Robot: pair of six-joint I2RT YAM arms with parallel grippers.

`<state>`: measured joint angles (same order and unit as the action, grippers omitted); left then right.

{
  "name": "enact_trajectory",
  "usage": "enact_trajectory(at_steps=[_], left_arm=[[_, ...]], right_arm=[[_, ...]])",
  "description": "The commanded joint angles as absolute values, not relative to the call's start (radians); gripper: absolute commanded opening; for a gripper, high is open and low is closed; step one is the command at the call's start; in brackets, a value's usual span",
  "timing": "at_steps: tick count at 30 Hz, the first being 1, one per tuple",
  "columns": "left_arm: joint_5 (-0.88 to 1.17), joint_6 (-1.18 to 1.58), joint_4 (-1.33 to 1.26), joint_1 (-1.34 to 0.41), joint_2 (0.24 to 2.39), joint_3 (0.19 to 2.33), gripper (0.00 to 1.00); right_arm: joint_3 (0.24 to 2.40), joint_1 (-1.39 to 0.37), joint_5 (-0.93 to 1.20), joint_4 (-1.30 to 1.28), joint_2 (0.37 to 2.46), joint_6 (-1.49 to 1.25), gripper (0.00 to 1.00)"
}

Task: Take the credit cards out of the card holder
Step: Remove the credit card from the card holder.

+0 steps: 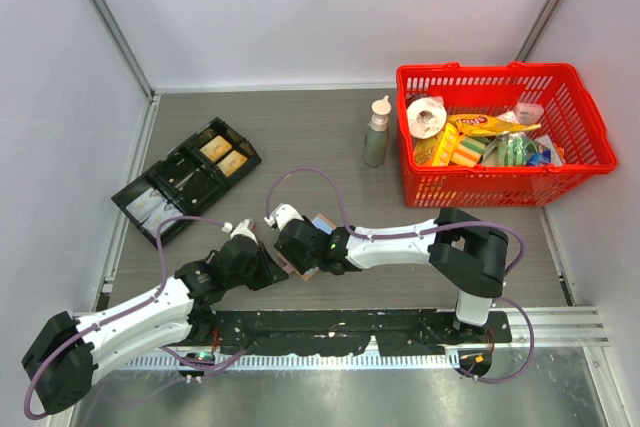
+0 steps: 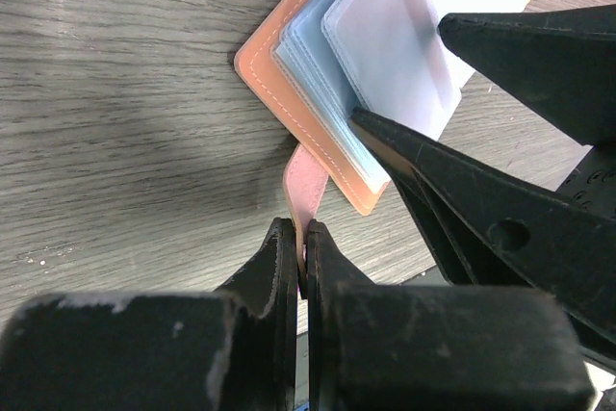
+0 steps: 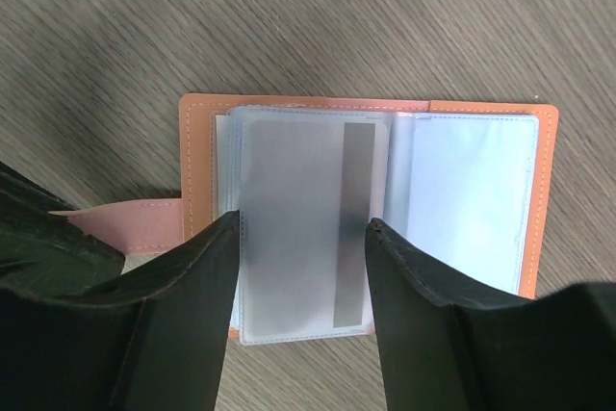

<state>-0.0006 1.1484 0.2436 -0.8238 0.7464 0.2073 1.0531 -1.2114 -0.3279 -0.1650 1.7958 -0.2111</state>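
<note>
The card holder [image 3: 197, 141], tan-pink with pale blue lining, lies open on the wooden table, also visible as the card holder [image 2: 289, 64] and the card holder [image 1: 297, 265]. Its clear sleeves fan up. The top sleeve holds a pale credit card [image 3: 298, 209] with a grey stripe. My left gripper [image 2: 301, 238] is shut on the pink strap tab [image 2: 310, 180] at the holder's side. My right gripper [image 3: 303, 228] is open, one finger at each side of that top sleeve. Other cards are hidden under it. In the top view both grippers, left gripper [image 1: 272, 265] and right gripper [image 1: 300, 247], meet over the holder.
A black compartment tray [image 1: 185, 182] sits at the back left. A small bottle [image 1: 377, 132] stands beside a red basket [image 1: 500, 187] full of groceries at the back right. The metal rail with the arm bases runs along the near edge.
</note>
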Motion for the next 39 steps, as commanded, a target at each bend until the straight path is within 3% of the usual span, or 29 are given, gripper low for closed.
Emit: enact_trajectory(at_steps=[1,8,14,22,39], left_arm=[[0.028,1.138,0.248,-0.83,0.745,0.235,0.0],[0.023,1.137,0.256,-0.83,0.752,0.236,0.0],[0.008,1.131,0.27,-0.83,0.756,0.242,0.0],[-0.021,1.126,0.276,-0.83,0.758,0.242,0.0],[-0.038,1.12,0.285,-0.83,0.761,0.252,0.0]], right_arm=[[1.077,-1.207,-0.454,-0.224,1.753,-0.169,0.56],[1.081,-1.181,-0.384,-0.239,1.707,-0.172,0.52],[1.065,-1.129,-0.272,-0.239,1.674,-0.195,0.64],[1.02,-1.057,-0.098,-0.224,1.634,-0.206,0.65],[0.98,-1.015,-0.215,-0.249,1.562,-0.238,0.65]])
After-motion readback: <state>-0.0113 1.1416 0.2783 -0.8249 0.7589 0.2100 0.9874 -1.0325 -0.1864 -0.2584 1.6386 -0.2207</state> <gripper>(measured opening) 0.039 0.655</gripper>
